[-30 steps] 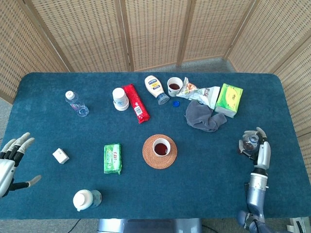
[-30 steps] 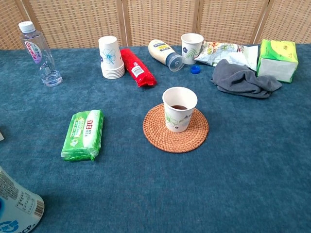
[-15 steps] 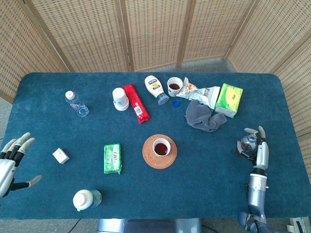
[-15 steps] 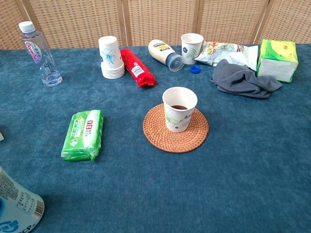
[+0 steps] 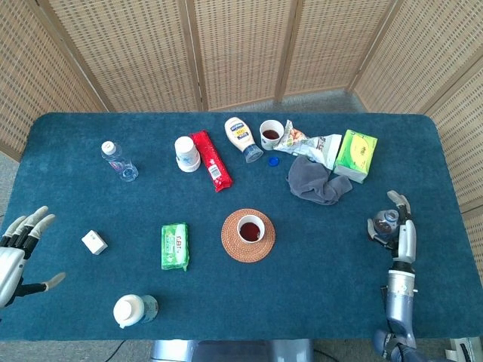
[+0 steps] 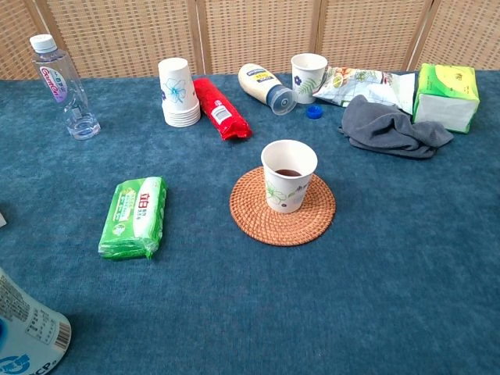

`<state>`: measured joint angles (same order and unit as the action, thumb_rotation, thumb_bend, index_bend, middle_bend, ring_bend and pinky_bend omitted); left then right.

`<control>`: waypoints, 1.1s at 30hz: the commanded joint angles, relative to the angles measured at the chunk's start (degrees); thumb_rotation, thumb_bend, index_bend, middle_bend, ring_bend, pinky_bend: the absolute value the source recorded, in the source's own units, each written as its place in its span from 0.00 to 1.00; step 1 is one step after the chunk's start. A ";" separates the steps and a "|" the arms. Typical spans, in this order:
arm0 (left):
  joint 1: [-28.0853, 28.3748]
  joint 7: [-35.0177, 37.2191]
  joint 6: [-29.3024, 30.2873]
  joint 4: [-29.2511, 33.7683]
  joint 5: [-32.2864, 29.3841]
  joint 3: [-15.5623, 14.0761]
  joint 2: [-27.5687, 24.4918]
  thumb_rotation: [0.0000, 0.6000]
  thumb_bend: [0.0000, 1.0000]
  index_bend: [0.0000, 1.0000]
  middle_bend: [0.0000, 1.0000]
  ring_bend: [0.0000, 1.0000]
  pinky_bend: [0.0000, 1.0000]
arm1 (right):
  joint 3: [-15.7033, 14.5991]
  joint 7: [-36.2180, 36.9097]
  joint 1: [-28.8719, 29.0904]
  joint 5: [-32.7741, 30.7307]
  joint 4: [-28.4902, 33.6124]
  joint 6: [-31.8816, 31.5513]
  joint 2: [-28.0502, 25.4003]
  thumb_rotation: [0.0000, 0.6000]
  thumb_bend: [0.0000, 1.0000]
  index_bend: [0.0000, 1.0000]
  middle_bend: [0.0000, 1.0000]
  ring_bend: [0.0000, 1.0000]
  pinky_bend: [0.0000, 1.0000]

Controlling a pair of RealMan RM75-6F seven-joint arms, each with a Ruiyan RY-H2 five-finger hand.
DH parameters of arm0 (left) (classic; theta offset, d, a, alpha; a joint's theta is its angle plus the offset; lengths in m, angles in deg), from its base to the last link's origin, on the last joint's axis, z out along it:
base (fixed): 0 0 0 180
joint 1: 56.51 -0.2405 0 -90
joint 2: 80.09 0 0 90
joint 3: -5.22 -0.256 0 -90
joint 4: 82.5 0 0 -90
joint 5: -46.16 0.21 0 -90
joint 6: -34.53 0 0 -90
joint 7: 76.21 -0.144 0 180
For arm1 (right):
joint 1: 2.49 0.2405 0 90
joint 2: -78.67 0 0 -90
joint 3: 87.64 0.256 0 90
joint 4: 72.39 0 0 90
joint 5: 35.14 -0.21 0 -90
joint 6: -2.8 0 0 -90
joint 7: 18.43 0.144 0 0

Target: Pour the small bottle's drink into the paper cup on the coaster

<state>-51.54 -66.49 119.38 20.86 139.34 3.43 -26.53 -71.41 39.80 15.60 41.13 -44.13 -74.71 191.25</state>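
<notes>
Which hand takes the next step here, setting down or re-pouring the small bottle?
Right. The right hand holds the small bottle near the table's right edge. The left hand is open at the far left edge, holding nothing. The paper cup on the coaster already holds dark drink.

Four bottles (image 5: 119,160), two single cups (image 5: 250,228) and a stack of cups.
</notes>
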 commanded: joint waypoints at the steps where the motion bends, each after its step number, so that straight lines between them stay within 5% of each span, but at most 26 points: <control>1: -0.01 0.07 0.03 -0.02 -0.02 0.00 -0.02 1.00 0.11 0.00 0.00 0.00 0.00 | -0.05 -0.10 -0.03 -0.03 -0.03 0.17 0.04 1.00 0.72 0.15 0.12 0.00 0.33; 9: -0.05 0.25 0.24 -0.11 0.06 0.00 -0.06 1.00 0.11 0.00 0.00 0.00 0.00 | -1.01 0.56 -0.31 0.56 0.54 1.35 -0.81 1.00 0.57 0.08 0.00 0.00 0.23; 19: -0.02 0.06 0.23 -0.08 0.07 -0.01 0.00 1.00 0.11 0.00 0.00 0.00 0.00 | -1.41 0.25 -0.44 0.57 0.81 2.59 -1.31 1.00 0.02 0.00 0.00 0.00 0.13; 33: 0.01 0.07 0.22 -0.01 0.16 -0.07 -0.04 1.00 0.11 0.00 0.00 0.00 0.00 | -1.83 -1.12 -0.81 1.35 3.23 1.16 -3.11 1.00 0.00 0.00 0.00 0.00 0.06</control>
<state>-51.53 -66.41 119.60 20.85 139.51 3.36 -26.56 -73.14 38.96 14.88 42.34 -41.37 -73.37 188.52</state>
